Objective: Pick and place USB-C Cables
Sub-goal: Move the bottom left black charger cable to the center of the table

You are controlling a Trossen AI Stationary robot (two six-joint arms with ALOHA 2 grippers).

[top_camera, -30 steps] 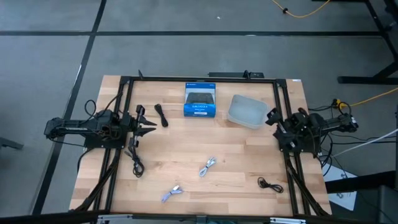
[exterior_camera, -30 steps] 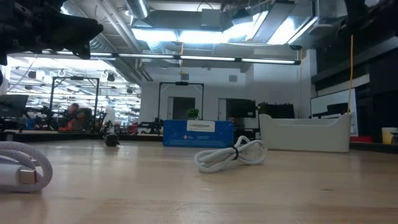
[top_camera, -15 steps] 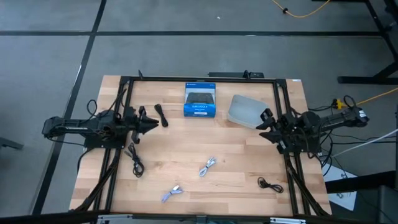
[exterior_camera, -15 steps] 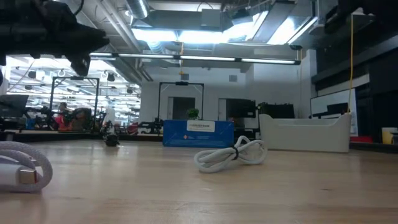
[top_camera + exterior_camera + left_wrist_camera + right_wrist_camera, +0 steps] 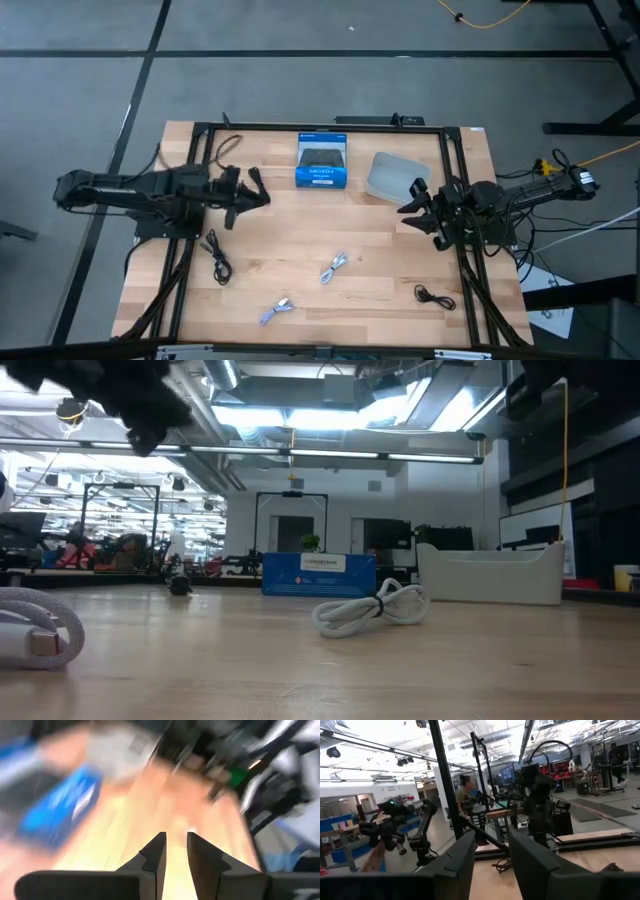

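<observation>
Several small coiled USB-C Cables lie on the wooden table: a black one at the left, a white one in the middle, a white one near the front edge, and a black one at the front right. Another black coil lies far left, mostly under my left gripper. That gripper hangs high above the table, open by a narrow gap with nothing in it. My right gripper hovers beside the bin, open and empty.
A blue-and-black box stands at the far middle, with a pale grey bin to its right. A black frame runs around the table's edges. The middle of the table between the arms is bare wood. People show in the room beyond.
My left gripper has swung from the table's left edge toward the right, over the far-left black coil. My right gripper has moved from the right edge toward the table's left, coming out beside the bin. No cable has moved.
</observation>
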